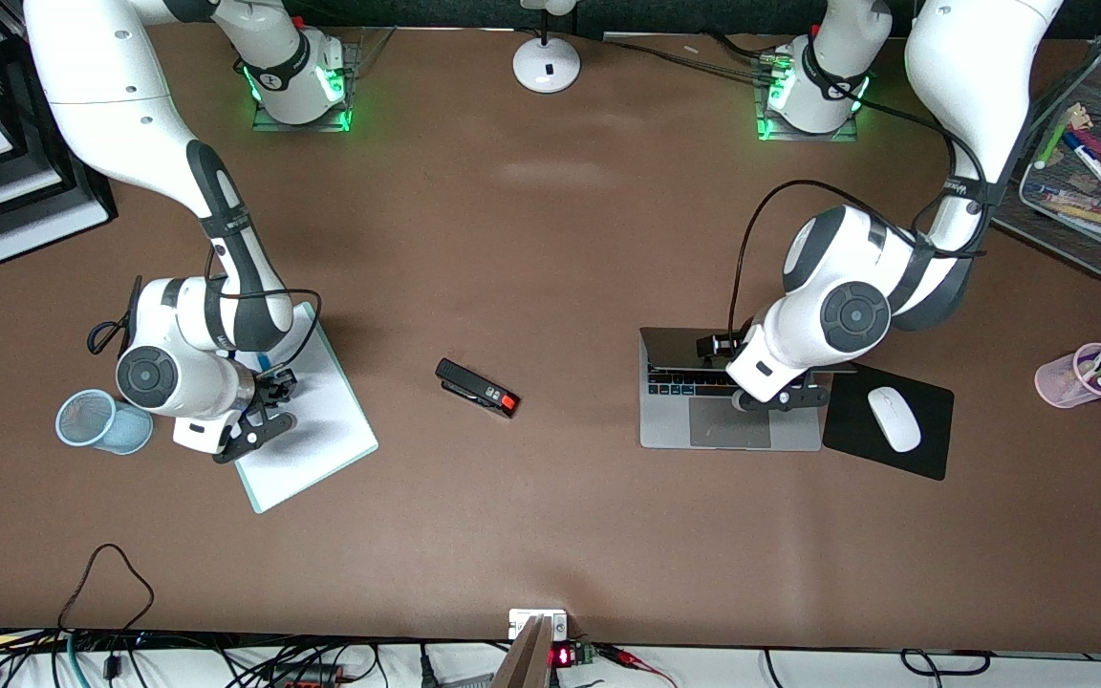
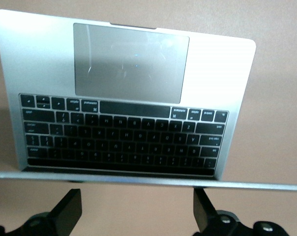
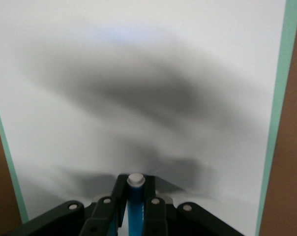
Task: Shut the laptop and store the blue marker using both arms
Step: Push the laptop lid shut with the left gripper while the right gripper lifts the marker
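Over the white board (image 1: 307, 420), your right gripper (image 3: 134, 206) has its jaws clenched on the blue marker (image 3: 135, 209); carry it next to the mesh cup (image 1: 92, 420) beside the board. Left gripper (image 2: 133, 214), jaws released, sits at the half-lowered lid of the laptop (image 1: 727, 416); press down.

We take the laptop (image 1: 728, 411) as our landmark on the surface (image 1: 550, 535). Just beside it, toward the left arm's end, lies the mouse pad (image 1: 847, 430) carrying the mouse (image 1: 894, 419). The left gripper (image 1: 780, 399) hangs over its keyboard. Toward the right arm's end lies the stapler (image 1: 477, 388), then the whiteboard (image 1: 321, 430), over which the right gripper (image 1: 269, 411) holds the blue marker (image 3: 135, 206); the mesh cup (image 1: 101, 420) lies outermost.
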{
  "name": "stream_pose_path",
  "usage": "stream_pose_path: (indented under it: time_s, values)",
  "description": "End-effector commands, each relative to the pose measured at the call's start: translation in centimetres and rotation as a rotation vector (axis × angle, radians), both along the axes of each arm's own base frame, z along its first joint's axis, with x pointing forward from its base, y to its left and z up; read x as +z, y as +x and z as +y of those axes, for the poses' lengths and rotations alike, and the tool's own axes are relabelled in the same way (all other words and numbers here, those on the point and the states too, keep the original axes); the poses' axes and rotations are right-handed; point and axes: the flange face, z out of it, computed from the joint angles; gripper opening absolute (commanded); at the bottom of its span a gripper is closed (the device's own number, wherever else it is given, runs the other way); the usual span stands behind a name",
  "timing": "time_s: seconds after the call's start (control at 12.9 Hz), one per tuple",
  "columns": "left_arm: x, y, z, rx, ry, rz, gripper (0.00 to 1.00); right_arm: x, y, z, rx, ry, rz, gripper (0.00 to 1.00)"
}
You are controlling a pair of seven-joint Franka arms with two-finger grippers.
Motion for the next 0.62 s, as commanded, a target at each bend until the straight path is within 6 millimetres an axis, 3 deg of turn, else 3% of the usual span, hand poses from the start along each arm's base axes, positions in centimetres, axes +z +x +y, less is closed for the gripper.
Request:
stream_pose_path:
  time_s: [0.0,0.23,0.54]
  values:
    - [-1.8,1.5,0.5,0.018,-0.01,-0.024,1.0,3.6,0.9,-0.1,0.0,0.021,-0.043,0.01]
    - [-2.8,2.0,0.8,0.026,-0.022,-0.043,1.0,9.7,2.3,0.0,0.006,0.034,-0.108,0.01]
    - [-4.3,4.1,0.8,0.048,-0.049,-0.063,1.0,19.4,3.6,0.4,0.037,0.041,-0.178,0.01]
